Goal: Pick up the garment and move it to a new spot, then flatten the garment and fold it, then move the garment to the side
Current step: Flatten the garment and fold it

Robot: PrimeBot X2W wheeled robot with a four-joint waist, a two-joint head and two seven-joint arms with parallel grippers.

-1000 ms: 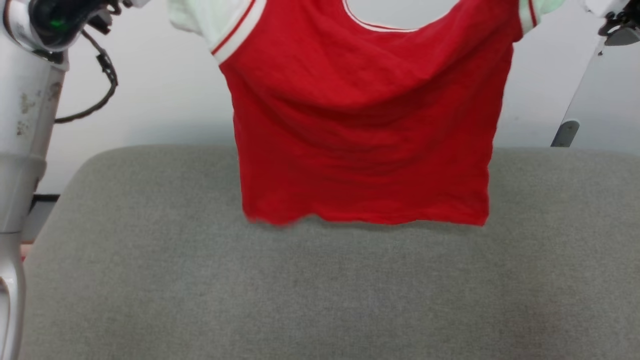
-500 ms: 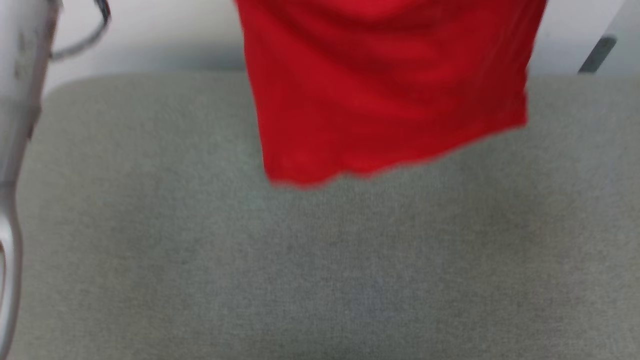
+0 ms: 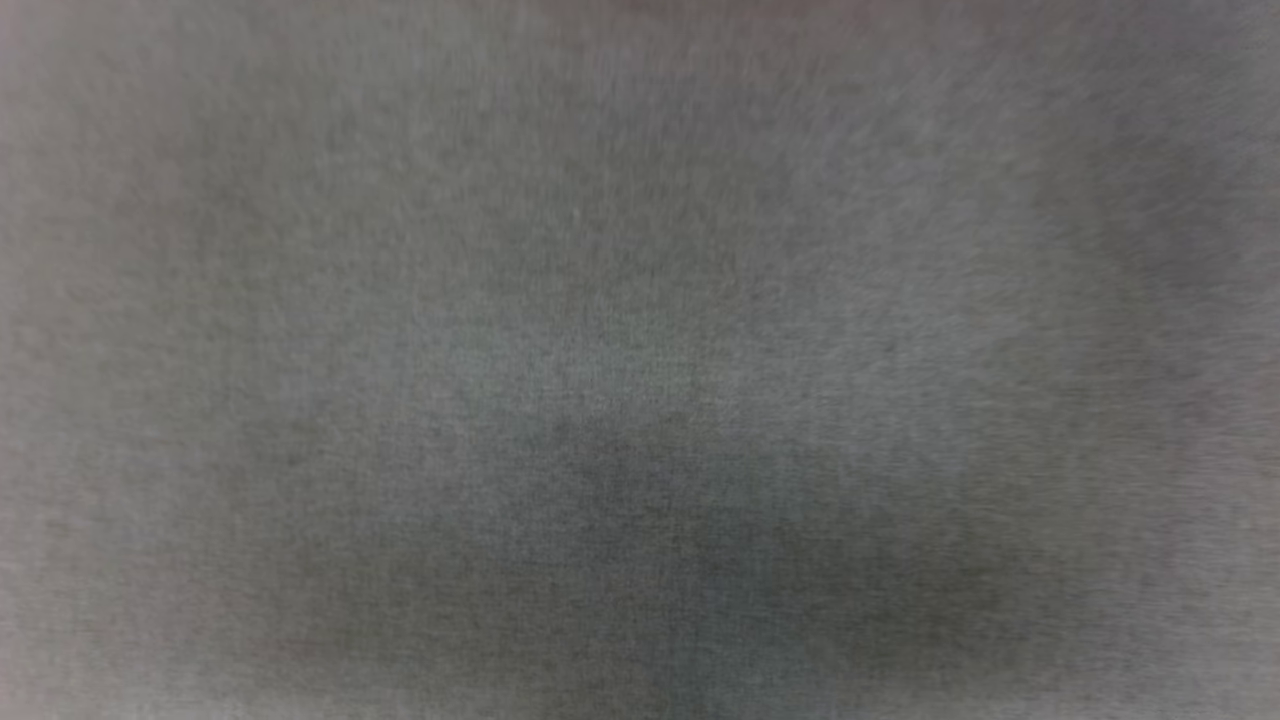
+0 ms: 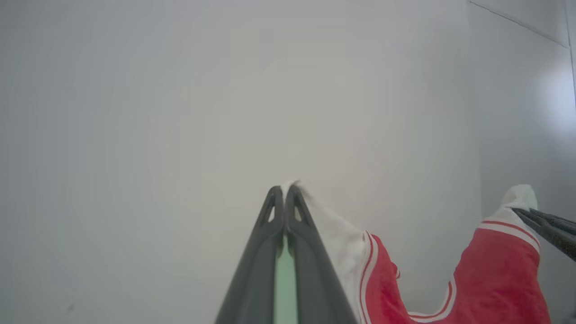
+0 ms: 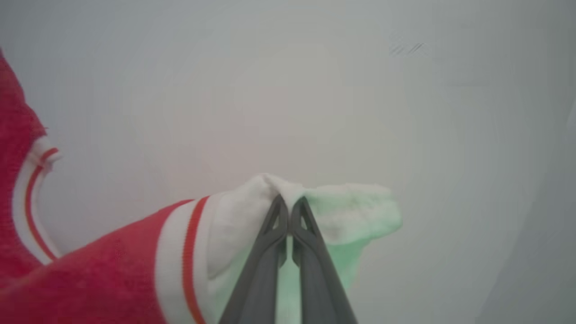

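Note:
In the left wrist view my left gripper (image 4: 283, 189) is shut on the tip of a white sleeve of the garment (image 4: 495, 279). The red jersey with striped trim sags to the right from that grip, against a pale wall. At that view's right edge the right gripper (image 4: 524, 212) pinches the other white sleeve. In the right wrist view my right gripper (image 5: 288, 202) is shut on bunched white sleeve cloth, and the garment (image 5: 99, 279) stretches away to the lower left. The garment hangs spread between both grippers.
The head view is blurred and looks down on the grey fabric-covered surface (image 3: 640, 360). A plain pale wall (image 4: 180, 112) stands behind the held jersey in both wrist views.
The head camera has swung downward: the hanging red jersey and both arms slid up and out of its picture, leaving blurred grey cloth. Both grips stay shut.

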